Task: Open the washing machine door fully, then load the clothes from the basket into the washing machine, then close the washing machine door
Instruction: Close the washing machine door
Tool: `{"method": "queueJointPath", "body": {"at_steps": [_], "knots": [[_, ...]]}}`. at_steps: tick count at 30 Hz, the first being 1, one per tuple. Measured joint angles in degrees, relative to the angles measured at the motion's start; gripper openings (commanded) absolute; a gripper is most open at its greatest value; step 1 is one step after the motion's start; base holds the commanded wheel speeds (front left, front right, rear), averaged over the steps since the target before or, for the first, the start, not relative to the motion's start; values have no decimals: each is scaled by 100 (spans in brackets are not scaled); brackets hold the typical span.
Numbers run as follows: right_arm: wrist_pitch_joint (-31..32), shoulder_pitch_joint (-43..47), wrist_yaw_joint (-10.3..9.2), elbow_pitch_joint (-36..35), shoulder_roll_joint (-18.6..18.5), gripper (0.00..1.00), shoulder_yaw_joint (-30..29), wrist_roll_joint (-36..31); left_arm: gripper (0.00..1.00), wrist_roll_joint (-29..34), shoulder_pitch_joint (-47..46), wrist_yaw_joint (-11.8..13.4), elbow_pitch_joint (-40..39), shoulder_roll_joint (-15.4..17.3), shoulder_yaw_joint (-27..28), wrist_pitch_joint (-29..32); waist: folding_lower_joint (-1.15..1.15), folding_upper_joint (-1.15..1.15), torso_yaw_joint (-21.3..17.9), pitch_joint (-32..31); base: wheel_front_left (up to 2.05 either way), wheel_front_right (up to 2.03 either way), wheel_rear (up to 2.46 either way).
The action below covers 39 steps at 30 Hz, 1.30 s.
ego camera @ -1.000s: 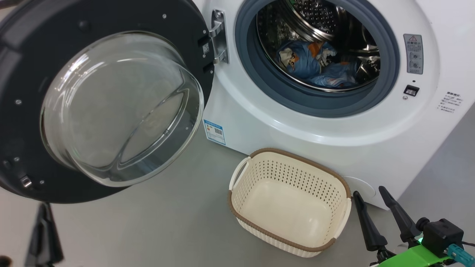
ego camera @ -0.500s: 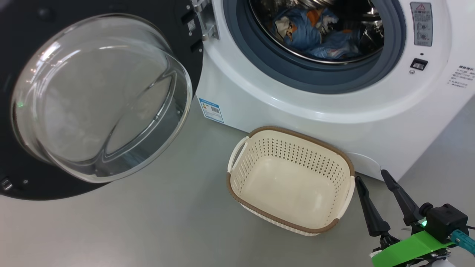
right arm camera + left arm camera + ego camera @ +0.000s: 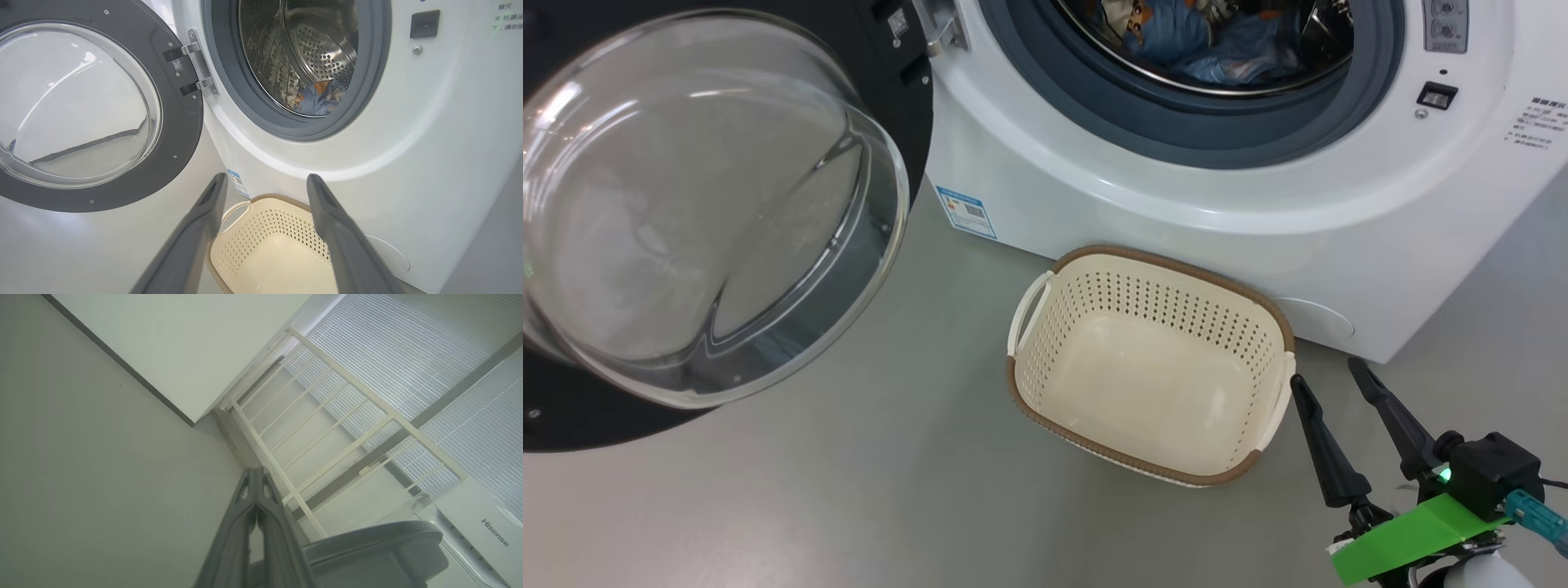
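From my console, the right gripper (image 3: 1325, 371) sits at the lower right of the head view. Its two dark fingers point up and slightly left and are spread wide apart with nothing between them. Its wrist, with a green bracket (image 3: 1413, 535), enters from the bottom right corner, low over the grey floor (image 3: 890, 490). The nearer fingertip lies just beside the right handle of the basket (image 3: 1143, 310), and I cannot tell whether they touch.

The basket stands on the floor at centre frame, close against the front of the washing machine (image 3: 1176, 212), with its bare cream bottom showing. The washing machine door (image 3: 703, 204) fills the upper left, swung open on its hinge with the glass bowl bulging toward me. The clothes (image 3: 1176, 33) lie inside the drum at the top edge, behind the grey gasket (image 3: 1176, 139). A blue label (image 3: 965, 211) sits at the machine's lower left corner.

In the left wrist view, the left gripper (image 3: 256, 471) rises from the bottom centre, fingers pressed together and gripping nothing. It points toward a white railing (image 3: 327, 416) and a wall corner.
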Motion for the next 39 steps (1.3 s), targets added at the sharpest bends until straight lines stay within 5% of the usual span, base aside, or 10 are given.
{"method": "queueJointPath", "body": {"at_steps": [17,39], "knots": [[0,-108,0,-23,-71,100,18,0,0,-300,-574,0,1125,377,-680,1720,0,0,-17,157,0,0,0],[0,-92,0,-7,-93,100,-15,0,0,-799,-385,8,711,517,-976,3693,0,0,102,-36,0,0,0]]}}
